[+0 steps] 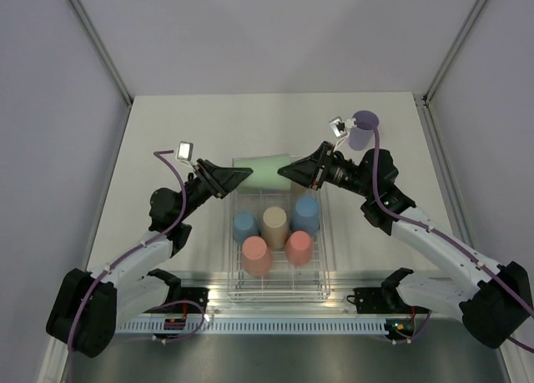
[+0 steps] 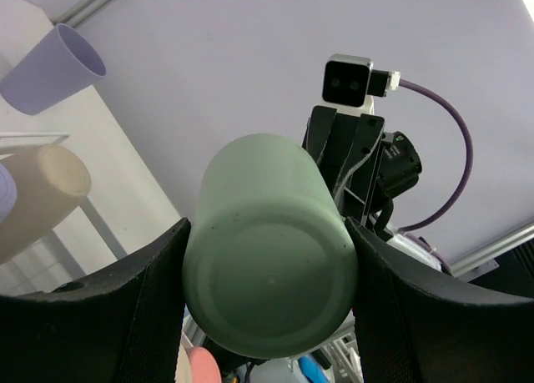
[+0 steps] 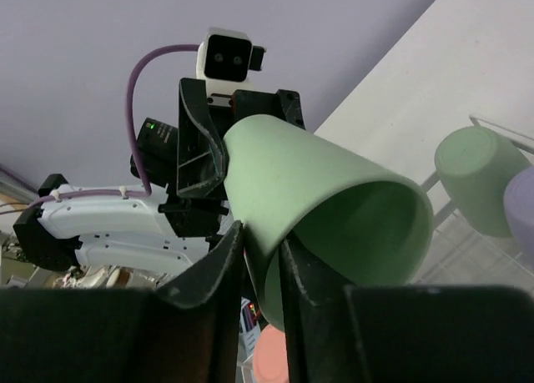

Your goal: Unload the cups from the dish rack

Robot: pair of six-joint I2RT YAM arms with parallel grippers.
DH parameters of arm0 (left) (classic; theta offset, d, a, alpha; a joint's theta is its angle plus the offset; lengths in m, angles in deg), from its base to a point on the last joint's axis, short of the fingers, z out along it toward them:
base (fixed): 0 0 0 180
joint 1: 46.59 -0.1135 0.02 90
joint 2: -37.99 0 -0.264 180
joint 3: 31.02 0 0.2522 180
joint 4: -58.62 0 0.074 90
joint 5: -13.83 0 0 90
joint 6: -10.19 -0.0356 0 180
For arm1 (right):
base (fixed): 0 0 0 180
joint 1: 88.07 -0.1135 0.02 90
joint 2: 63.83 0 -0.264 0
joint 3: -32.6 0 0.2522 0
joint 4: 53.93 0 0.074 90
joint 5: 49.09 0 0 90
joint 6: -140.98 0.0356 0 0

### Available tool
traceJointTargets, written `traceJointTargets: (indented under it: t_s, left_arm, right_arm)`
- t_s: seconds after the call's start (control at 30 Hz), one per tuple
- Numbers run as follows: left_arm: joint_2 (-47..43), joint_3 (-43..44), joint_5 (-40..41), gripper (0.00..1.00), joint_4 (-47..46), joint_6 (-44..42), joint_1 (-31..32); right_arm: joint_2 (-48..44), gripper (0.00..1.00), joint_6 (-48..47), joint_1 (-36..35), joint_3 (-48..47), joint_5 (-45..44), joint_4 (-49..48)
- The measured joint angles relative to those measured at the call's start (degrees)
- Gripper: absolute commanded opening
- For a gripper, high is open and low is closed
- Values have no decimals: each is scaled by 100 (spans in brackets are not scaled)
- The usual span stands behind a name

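The left gripper's fingers (image 2: 142,308) pressed on either side of the green cup (image 1: 263,170) at its closed base. The right gripper (image 3: 261,241) pinched the same cup's rim, one finger inside the mouth and one outside the wall. Held this way between the two arms, the cup lay on its side, raised over the far end of the rack (image 1: 278,293), with its base toward the left arm and its mouth toward the right.

It was a plain matte tumbler in pale green, without a handle, tapering from a wide mouth to a narrower flat base.

Ten cups could be counted: two green, two blue, two coral, two beige and two purple.

The clear rack with its thin grid bars held eight cups, all base-up, the far three mostly hidden in the top view. The middle row had a blue cup (image 1: 245,227), a beige cup (image 1: 275,226) and another blue cup (image 1: 306,214). The near row had a coral cup (image 1: 257,255) and another coral cup (image 1: 299,248). The right wrist view showed a second green cup (image 3: 480,178), base-up at the rack's far end.

One purple cup (image 1: 363,128) stood mouth-up on the table (image 1: 192,124), outside the rack and beyond the right arm.
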Motion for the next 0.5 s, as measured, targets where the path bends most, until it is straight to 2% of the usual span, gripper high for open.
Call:
traceJointTargets:
  t_s: [0.03, 0.13, 0.2, 0.23, 0.27, 0.33, 0.37, 0.5]
  left_arm:
    - [-37, 11, -33, 2, 44, 0, -2]
    - [-98, 22, -35, 2, 181, -15, -22]
    - [-129, 28, -37, 2, 192, -9, -28]
    - [-142, 44, -39, 10, 188, -2, -28]
    - [-149, 68, -42, 47, 188, -2, -28]
    - [-190, 94, -39, 88, 236, -7, -28]
    - [-234, 96, -26, 99, 306, -61, -22]
    - [-717, 219, 319, 100, 1497, -520, 7]
  right_arm:
    - [125, 21, 74, 4, 22, 50, -155]
    - [361, 1, 398, 9, 37, 256, -509]
    - [393, 1, 533, 31, 37, 387, -678]
    - [391, 1, 581, 31, 37, 428, -745]
    - [385, 1, 599, 31, 37, 448, -796]
    - [365, 1, 595, 31, 35, 452, -800]
    - [337, 1, 581, 28, 35, 455, -745]
    - [177, 1, 125, -13, -94, 240, -129]
